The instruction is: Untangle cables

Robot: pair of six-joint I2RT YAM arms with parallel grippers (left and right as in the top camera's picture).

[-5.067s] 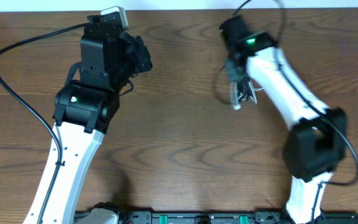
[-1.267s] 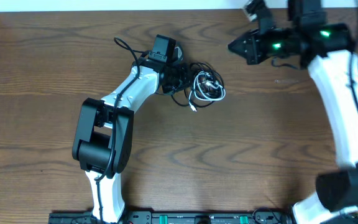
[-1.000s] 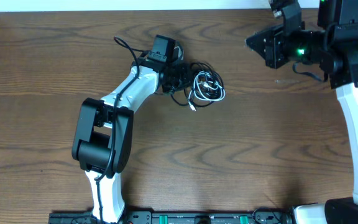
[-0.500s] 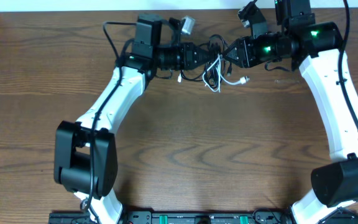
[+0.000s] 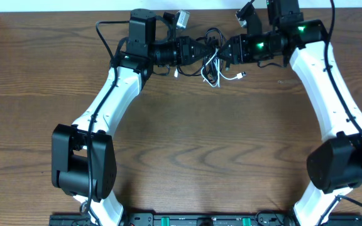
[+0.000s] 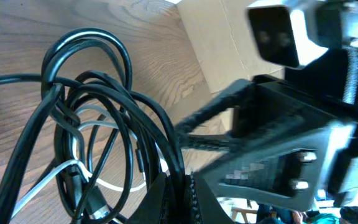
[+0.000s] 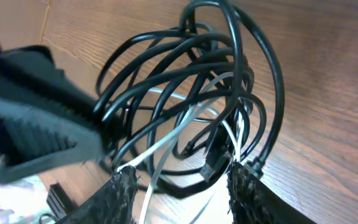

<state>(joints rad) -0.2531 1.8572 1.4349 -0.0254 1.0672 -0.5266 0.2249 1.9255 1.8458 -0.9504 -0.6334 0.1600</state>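
Overhead, your left claw (image 5: pixel 200 51) and right claw (image 5: pixel 227 50) meet nose to nose near the far edge of the table (image 5: pixel 181 138). The cables (image 5: pixel 213 61) are bunched between them, and the white cord (image 5: pixel 231 77) trails below. The left wrist view adds what overhead hides: the left claw is pinched tight on strands of the black cord (image 6: pixel 169 149). The right wrist view shows the right claw's fingers (image 7: pixel 248 186) spread apart, loops hanging between them, clamped on nothing. Compared with half a second ago, claws and bundle sit slightly further left.
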